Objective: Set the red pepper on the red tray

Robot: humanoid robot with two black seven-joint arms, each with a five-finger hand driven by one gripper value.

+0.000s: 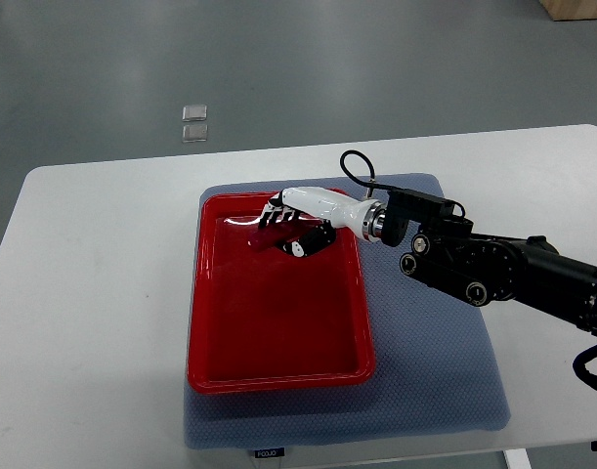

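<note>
Pepper (278,237) sits in the upper part of the red tray (278,376), our right hand (300,223) over it, fingers (276,217) curled around it, apparently to set it down.

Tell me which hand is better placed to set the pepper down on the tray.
Right. The right hand is already over the red tray, apparently curled around the red pepper; no left arm is in view.

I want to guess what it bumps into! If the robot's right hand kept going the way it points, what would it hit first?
Probably the red tray's left wall; the right hand points left over it, though height is unclear.
</note>
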